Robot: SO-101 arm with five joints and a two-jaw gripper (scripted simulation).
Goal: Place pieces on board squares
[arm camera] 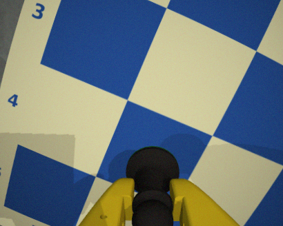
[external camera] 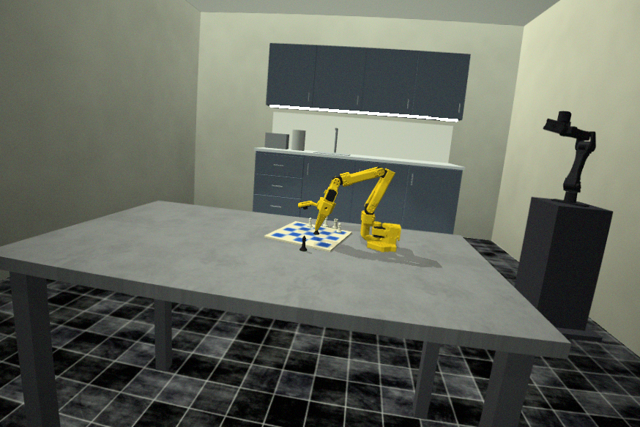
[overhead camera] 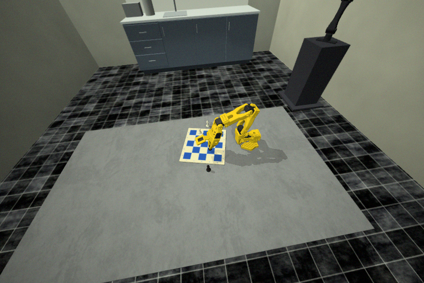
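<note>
My gripper (arm camera: pixel 152 189) (overhead camera: pixel 210 146) (external camera: pixel 316 228) is shut on the black pawn (arm camera: pixel 152 166) (overhead camera: pixel 210 148) (external camera: pixel 316 231), gripping it near its head. It holds the pawn upright, low over the blue-and-cream chessboard (overhead camera: pixel 190 160) (external camera: pixel 277 236) (arm camera: pixel 19 120). In the wrist view the pawn's base shows over the blue square in row 4, one column in from E, near its edge toward row 5. I cannot tell whether the base touches the board. A black bishop (overhead camera: pixel 207 169) (external camera: pixel 303 244) stands upright on the table just off the board's near edge.
Several white pieces (external camera: pixel 325 223) (overhead camera: pixel 207 123) stand at the board's far side, one (overhead camera: pixel 200 131) by the far left corner. The arm's yellow base (overhead camera: pixel 249 139) (external camera: pixel 382 236) sits right of the board on the grey table (overhead camera: pixel 137 204).
</note>
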